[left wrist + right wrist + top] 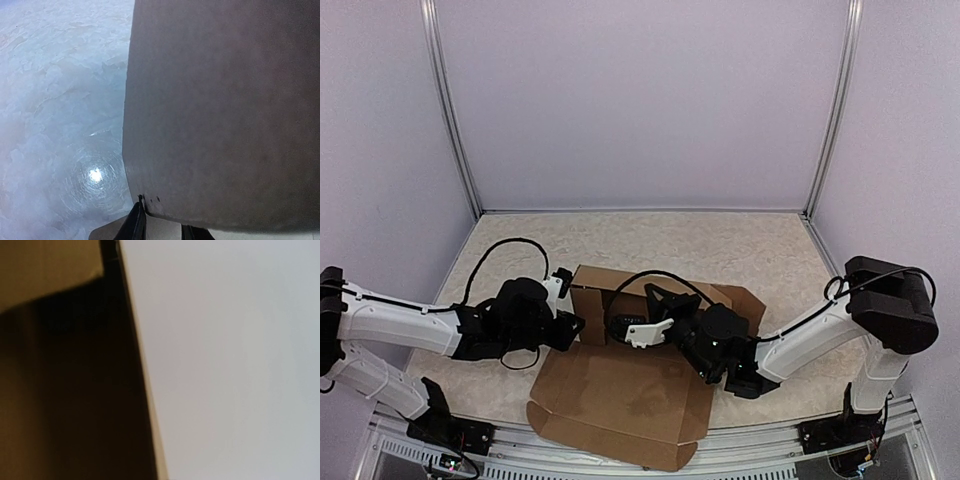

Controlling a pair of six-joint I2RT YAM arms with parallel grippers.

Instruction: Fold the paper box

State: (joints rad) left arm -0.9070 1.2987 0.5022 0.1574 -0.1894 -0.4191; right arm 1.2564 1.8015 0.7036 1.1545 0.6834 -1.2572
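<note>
So, nearest the arms, the paper box (620,400) is lying with its broad panel flat on the table (740,240), and the narrow flaps along that panel's near edge are lying flat and unfolded too.

Further back, both arms are working at the box's rear half. The left gripper (572,322) is sitting against the outside of a wall that is standing up on the left. In the left wrist view cardboard is filling most of the picture and only the roots of the fingers (136,226) are showing, a little apart. With the tips hidden, I cannot tell whether they are pinching the wall or only resting at it. The right gripper (638,332) is reaching into the box's interior with its jaws closed. The right wrist view is showing only brown board against a pale backdrop, and no object is visible in the jaws.

Beyond them, the right-hand flap is splaying outward, not yet upright.

By my reading, the fold is only beginning: one side wall and the rear wall are raised, while the other side wall, the tabs and the lid panel are waiting to be done.
</note>
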